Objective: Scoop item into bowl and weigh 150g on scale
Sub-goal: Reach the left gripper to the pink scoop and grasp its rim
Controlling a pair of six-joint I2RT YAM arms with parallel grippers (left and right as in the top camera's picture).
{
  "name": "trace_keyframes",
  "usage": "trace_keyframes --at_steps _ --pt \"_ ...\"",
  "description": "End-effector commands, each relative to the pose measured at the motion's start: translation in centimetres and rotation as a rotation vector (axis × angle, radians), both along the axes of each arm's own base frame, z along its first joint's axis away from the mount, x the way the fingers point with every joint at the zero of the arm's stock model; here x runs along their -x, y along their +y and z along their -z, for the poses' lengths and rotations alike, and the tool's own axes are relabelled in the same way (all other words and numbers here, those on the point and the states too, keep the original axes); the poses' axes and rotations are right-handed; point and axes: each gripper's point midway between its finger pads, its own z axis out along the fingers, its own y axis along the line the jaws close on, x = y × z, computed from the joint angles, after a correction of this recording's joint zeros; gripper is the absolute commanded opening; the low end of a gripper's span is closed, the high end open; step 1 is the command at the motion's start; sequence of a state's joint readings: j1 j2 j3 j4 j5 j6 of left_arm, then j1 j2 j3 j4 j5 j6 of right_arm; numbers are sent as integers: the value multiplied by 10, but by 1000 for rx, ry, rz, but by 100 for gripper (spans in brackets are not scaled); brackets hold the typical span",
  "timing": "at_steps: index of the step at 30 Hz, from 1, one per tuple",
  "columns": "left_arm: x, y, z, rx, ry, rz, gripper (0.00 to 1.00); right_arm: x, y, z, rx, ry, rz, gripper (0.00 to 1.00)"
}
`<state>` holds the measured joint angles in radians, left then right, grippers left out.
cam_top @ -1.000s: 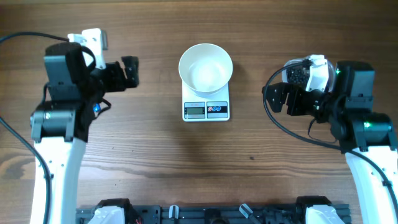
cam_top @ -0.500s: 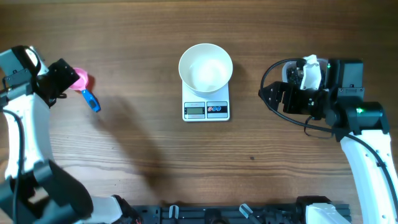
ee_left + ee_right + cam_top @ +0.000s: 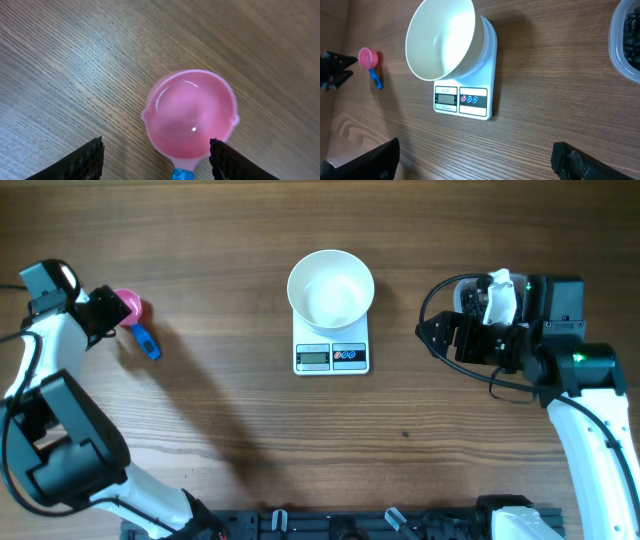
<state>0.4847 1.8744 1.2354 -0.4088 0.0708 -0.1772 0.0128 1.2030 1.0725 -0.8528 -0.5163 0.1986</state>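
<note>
Item: small black beads (image 3: 631, 35) heaped in a clear container (image 3: 619, 60). They lie ahead and to the right of the right claw (image 3: 475, 146), at the edge of its wrist view, and well apart from the left claw (image 3: 156, 147).
Bowl: white, round and empty (image 3: 440, 40), seated on the scale. It lies ahead and left of the right claw, between the two claws and well apart from both.
Scale: flat white body (image 3: 489, 75), with its display and buttons on the edge nearest the robot's base.
Scoop: pink cup (image 3: 190, 117), empty and mouth up, lying on the counter (image 3: 75, 60) directly ahead of the left claw.
Handle: blue (image 3: 182, 175). It leaves the cup toward the base of the left claw and passes out of the wrist view between the jaws.
Long axis: cup to handle. In the wrist view it runs roughly along the left claw's line of reach, with the cup at the far end.
Left claw: jaws partly open and closing, short of the cup. Nothing is gripped and no contact is visible.
Right claw: jaws at their widest and empty, above bare counter.
Nearer arm: the left is nearer the scoop and the right is nearer the beads.
Coming move (judged): the left claw should pinch the handle across its width, not the cup. The scoop must then cross past the bowl to reach the container.
</note>
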Motion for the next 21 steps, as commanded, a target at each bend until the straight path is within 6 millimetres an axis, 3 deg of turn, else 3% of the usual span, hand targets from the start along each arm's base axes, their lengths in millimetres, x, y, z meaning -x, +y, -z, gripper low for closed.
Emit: trace_keyframes --at_steps 1,6,13,21 --pt "-4 8 12 -20 16 1 66 -3 4 -9 -19 -16 -6 100" --pt "-10 12 21 -30 5 -2 54 -3 4 -9 -17 -12 -3 100" --pt "-10 11 44 -11 37 -4 47 -2 2 -7 -5 -5 4 100" --pt "-17 15 44 -26 9 -5 30 -2 2 -7 -5 -4 4 100"
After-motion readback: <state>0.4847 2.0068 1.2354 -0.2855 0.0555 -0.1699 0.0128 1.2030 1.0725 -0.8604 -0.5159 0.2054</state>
